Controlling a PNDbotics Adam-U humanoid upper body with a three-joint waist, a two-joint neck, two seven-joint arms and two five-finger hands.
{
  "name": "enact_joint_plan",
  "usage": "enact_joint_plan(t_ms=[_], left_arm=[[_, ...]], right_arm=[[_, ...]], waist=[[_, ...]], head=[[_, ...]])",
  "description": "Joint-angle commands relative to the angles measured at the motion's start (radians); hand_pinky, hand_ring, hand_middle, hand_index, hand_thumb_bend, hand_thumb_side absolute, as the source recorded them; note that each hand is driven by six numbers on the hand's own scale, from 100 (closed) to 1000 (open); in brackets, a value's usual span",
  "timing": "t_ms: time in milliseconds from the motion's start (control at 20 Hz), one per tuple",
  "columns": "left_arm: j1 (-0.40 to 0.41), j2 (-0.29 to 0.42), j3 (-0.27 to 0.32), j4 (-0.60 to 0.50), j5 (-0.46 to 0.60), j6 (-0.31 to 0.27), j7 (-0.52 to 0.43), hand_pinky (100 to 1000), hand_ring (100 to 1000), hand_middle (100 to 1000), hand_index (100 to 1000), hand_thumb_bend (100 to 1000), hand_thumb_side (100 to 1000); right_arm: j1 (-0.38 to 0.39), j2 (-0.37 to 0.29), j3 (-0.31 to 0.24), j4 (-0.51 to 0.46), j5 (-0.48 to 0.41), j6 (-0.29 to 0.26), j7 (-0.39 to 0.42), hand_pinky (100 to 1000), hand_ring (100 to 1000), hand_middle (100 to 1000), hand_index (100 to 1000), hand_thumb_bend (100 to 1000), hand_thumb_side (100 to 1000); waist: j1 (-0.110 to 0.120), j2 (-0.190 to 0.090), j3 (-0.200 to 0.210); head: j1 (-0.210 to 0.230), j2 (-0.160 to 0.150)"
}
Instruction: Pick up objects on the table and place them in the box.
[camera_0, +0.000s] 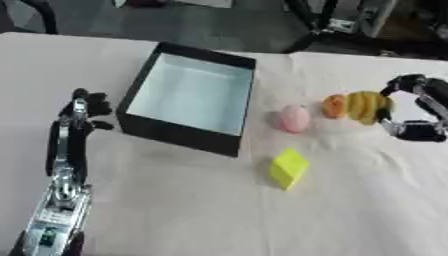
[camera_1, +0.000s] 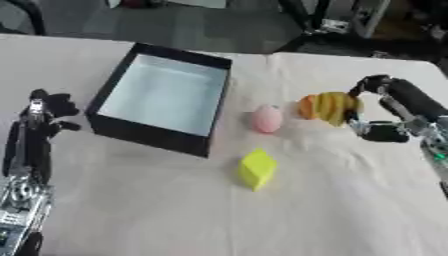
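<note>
The right hand (camera_1: 378, 112) curls around a yellow ridged fruit (camera_1: 334, 108) just right of the pink egg (camera_1: 266, 119) on the desk (camera_0: 192, 210). The left hand (camera_0: 80, 112) hovers open beside the empty black box (camera_0: 188, 97); a yellow block (camera_0: 289, 168) lies in front.

Black box (camera_0: 179, 131), pink egg (camera_0: 295, 118), yellow block (camera_0: 289, 168).

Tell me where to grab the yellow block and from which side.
Take the yellow block across its flat side faces, coming down from above. It stands alone on the table, apart from the pink egg-shaped thing and the box, so a robot hand has room on both sides.
</note>
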Motion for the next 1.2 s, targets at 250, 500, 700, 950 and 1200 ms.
enact_joint_plan(t_ms=[250, 500, 700, 950, 1200], left_arm=[[-0.031, -0.017, -0.012, -0.021, 0.005, -0.004, -0.013, 516, 640, 569, 691, 100, 970], [-0.065, -0.049, -0.042, -0.023, 0.007, -0.008, -0.042, 516, 641, 570, 690, 100, 967], [-0.095, -0.080, -0.069, -0.022, 0.005, -0.013, -0.069, 517, 641, 570, 690, 100, 962], [-0.127, -0.111, -0.096, -0.023, 0.001, -0.020, -0.100, 516, 635, 567, 688, 100, 957], [-0.144, -0.128, -0.095, -0.029, -0.007, -0.024, -0.103, 476, 566, 510, 678, 100, 951]], right_arm=[[-0.109, -0.083, 0.004, -0.062, -0.144, 0.034, 0.035, 790, 827, 605, 238, 100, 205], [-0.205, -0.065, 0.029, -0.027, -0.167, 0.030, 0.083, 793, 828, 608, 242, 100, 204], [-0.256, -0.037, 0.055, 0.011, -0.150, 0.008, 0.136, 798, 831, 616, 244, 100, 200], [-0.296, 0.017, 0.070, 0.082, -0.133, -0.025, 0.203, 798, 836, 613, 247, 100, 199], [-0.321, 0.069, 0.077, 0.159, -0.124, -0.087, 0.267, 807, 849, 630, 298, 100, 198]], waist=[[0.028, -0.007, 0.031], [0.042, 0.009, 0.098], [0.048, 0.019, 0.157], [0.055, 0.029, 0.217], [0.060, 0.034, 0.251]], head=[[-0.031, -0.001], [-0.095, -0.001], [-0.153, -0.001], [-0.214, -0.001], [-0.253, -0.001]])
